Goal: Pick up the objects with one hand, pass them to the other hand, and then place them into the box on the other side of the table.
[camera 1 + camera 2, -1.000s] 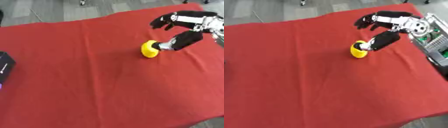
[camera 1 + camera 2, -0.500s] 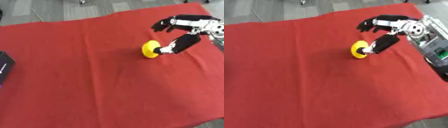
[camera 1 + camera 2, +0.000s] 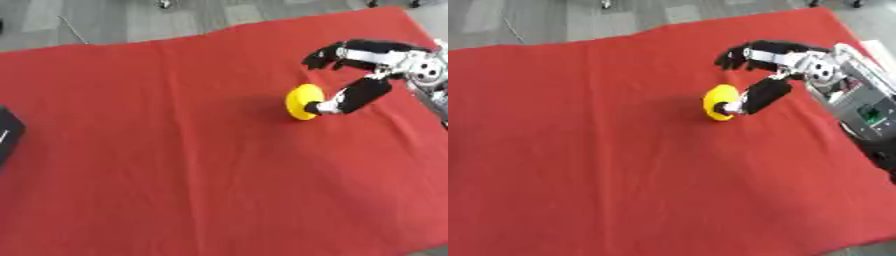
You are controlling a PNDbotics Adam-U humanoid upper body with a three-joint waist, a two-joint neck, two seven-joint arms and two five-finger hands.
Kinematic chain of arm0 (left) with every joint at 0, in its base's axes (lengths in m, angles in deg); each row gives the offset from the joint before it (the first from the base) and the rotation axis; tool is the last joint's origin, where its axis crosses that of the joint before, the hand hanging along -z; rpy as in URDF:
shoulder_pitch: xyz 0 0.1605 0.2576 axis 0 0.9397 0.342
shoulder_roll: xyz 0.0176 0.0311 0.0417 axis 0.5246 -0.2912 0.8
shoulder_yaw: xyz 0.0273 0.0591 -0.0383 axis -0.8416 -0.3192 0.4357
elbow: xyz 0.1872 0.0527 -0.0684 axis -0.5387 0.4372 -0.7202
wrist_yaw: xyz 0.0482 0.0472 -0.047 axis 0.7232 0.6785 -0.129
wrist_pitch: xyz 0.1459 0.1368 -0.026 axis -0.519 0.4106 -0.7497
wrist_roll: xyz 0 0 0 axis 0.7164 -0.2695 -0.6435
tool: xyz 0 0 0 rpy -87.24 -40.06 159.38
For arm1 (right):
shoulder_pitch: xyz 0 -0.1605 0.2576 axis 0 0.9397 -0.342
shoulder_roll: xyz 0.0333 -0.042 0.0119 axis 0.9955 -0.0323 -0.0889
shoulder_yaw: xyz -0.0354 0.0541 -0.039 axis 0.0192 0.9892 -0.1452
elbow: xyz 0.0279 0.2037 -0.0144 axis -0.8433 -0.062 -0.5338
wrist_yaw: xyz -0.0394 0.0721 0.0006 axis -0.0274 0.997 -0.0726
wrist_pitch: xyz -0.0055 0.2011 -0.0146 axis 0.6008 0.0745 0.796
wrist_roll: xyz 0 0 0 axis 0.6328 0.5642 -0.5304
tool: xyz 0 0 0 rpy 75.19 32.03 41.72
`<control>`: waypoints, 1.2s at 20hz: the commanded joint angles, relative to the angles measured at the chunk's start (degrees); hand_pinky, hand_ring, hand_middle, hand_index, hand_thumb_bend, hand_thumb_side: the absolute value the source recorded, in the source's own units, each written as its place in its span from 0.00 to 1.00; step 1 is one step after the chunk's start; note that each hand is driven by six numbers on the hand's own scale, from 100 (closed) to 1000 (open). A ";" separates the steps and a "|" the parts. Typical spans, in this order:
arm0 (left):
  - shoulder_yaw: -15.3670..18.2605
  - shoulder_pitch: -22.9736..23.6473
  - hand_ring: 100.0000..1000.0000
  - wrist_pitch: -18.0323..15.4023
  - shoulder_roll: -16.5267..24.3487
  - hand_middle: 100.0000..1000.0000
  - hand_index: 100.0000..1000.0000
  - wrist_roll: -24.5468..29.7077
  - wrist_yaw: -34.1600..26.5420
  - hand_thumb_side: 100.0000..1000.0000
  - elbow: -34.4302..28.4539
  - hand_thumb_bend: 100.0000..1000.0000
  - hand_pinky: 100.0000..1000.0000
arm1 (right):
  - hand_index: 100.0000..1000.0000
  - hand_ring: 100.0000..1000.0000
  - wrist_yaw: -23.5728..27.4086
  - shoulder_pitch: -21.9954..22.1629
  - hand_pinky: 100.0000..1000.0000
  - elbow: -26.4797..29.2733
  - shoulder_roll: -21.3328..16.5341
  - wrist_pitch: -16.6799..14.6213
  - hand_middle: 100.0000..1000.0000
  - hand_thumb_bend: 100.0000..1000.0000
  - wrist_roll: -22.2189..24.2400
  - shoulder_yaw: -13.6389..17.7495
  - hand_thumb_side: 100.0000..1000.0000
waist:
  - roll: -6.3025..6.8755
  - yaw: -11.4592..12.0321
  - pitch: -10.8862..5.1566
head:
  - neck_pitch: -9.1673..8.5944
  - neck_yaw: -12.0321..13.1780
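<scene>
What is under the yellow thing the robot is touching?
The red cloth lies under the yellow object, with a dark shadow beside it. The right hand touches its right side. Whatever the cloth covers is hidden.

red cloth (image 3: 175, 165) mostly open — yellow object (image 3: 302, 101) and robot's hand and arm obstruct.

both head eyes looked steeply down at the red cloth (image 3: 175, 165). right eye sat slightly rightward. they shared nearly everything.
</scene>
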 commanded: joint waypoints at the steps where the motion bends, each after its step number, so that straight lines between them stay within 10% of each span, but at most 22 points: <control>1: 1.22 -0.96 0.74 0.34 1.19 0.74 0.74 -0.33 -0.61 0.49 -0.98 0.06 0.81 | 0.90 0.89 -0.97 -0.23 0.87 -0.19 -1.39 -0.14 0.81 0.32 -1.06 0.80 0.27 | 0.21 0.21 0.07 | -1.08 -0.25; 24: 1.17 -0.92 0.75 0.84 1.24 0.74 0.73 -0.96 -1.24 0.49 -1.11 0.07 0.81 | 0.83 0.82 -9.84 -1.96 0.88 -4.80 -0.50 1.20 0.72 0.33 -5.53 -0.97 0.13 | 1.90 0.28 2.81 | -2.07 0.22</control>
